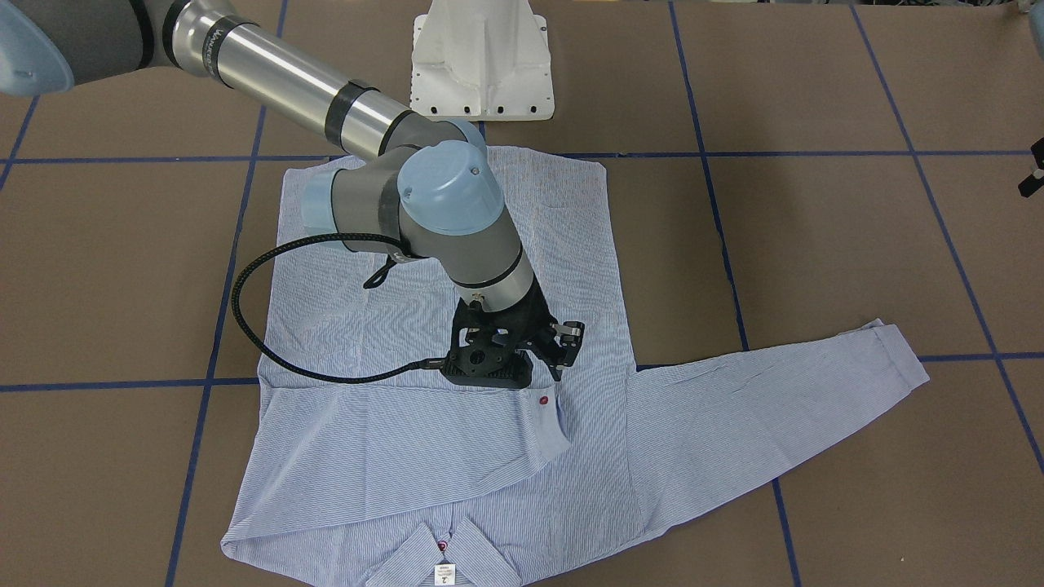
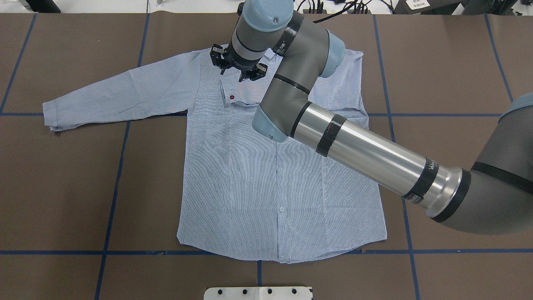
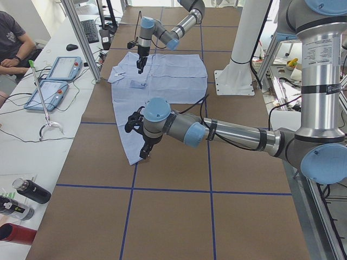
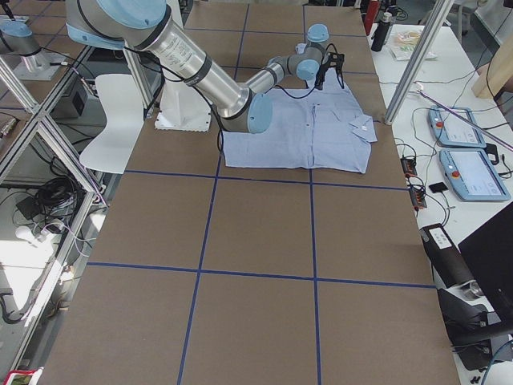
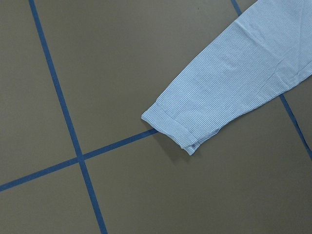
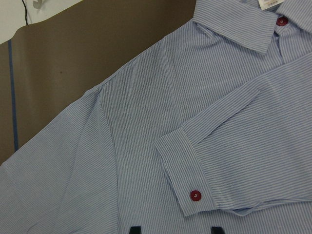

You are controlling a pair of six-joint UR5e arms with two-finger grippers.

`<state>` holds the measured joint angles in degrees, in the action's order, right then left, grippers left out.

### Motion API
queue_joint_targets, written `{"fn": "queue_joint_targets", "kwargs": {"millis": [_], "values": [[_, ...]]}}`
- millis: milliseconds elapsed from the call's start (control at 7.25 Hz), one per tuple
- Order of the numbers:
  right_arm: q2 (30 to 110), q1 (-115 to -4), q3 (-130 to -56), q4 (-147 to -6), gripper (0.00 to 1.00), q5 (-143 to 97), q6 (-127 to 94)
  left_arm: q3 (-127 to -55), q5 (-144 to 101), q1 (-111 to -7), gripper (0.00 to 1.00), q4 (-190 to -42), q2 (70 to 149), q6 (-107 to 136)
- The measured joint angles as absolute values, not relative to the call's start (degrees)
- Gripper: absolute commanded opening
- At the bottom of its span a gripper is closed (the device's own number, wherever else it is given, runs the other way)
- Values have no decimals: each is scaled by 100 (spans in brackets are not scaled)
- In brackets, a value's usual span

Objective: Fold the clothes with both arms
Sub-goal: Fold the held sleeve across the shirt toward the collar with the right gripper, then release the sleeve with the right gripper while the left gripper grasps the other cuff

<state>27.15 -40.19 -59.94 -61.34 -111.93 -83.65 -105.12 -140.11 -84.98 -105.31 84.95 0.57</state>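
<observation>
The light blue-and-white striped shirt (image 2: 275, 166) lies flat on the brown desk (image 2: 62, 187), one sleeve folded across its chest to narrow it. The right black fingers (image 6: 135, 230) hang parted and empty above that cuff (image 6: 183, 180). The left fingers (image 3: 133, 121) are over the outstretched sleeve (image 5: 234, 83), and they are wide open.

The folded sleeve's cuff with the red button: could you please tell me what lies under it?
The cuff rests flat on the shirt's striped front, near the collar. Only that fabric shows around it; whatever sits directly beneath is covered.
</observation>
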Motion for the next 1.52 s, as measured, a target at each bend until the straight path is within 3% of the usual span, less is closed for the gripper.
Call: {"fn": "queue_joint_targets", "kwargs": {"millis": [414,1104,1518], "values": [[2644,-4128,-6044,-6217,100,-11217,-8760,-10147,-13996,-8231,100,-10786,8677,737],[4268,-5126,-7191,-6526,100,-12134,-8746,-8086,-13907,-7007,99,-13745,9220,4042],[5156,-5567,-7794,-6542,100,-12314,-8074,-7214,-13599,-6574,82,-14427,9688,4946]]}}
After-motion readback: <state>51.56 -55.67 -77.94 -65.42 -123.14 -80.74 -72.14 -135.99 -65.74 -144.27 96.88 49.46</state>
